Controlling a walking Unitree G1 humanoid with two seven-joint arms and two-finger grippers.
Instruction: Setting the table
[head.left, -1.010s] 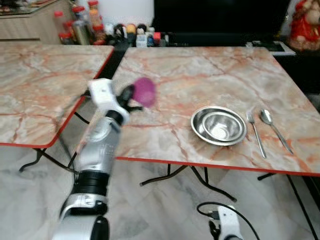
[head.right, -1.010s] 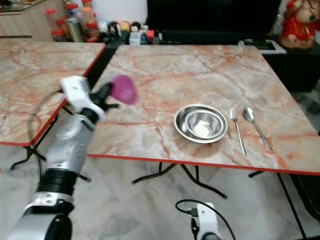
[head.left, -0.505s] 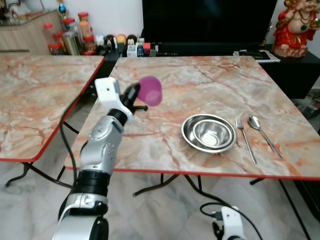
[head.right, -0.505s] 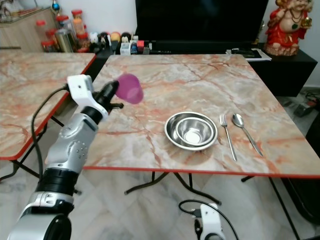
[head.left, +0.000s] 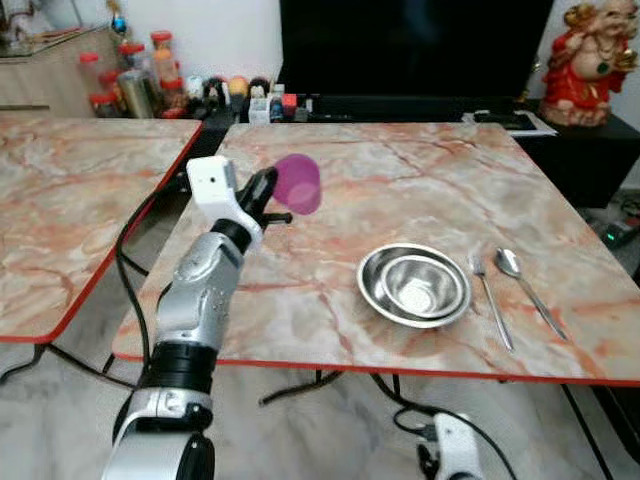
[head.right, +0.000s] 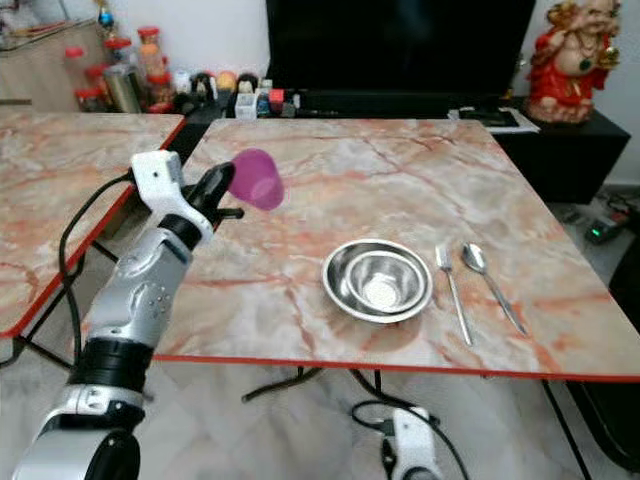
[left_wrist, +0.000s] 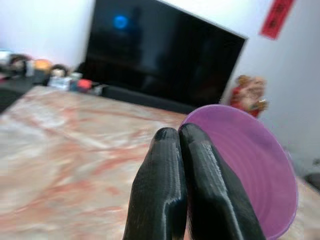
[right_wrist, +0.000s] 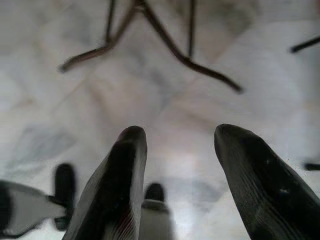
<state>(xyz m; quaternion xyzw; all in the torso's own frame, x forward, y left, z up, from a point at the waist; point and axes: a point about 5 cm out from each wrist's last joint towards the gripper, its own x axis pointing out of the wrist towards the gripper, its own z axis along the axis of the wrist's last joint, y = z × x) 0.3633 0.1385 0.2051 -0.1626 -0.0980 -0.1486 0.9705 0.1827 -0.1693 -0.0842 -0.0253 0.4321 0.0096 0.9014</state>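
Left eye view: the left gripper (head.left: 268, 190) pinches the rim of a purple cup (head.left: 298, 183), carried tipped above the table (head.left: 420, 180), likely bound for a spot by the bowl (head.left: 414, 284), fork (head.left: 490, 300) and spoon (head.left: 524, 283). Right gripper (right_wrist: 175, 165) hangs spread wide.

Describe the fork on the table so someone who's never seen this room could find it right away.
Start at the marble-patterned table in front of the dark TV. Near its front right stands a steel bowl; the fork lies just right of it, pointing away from the robot. The spoon beyond it ends in a round bowl, the fork in tines.
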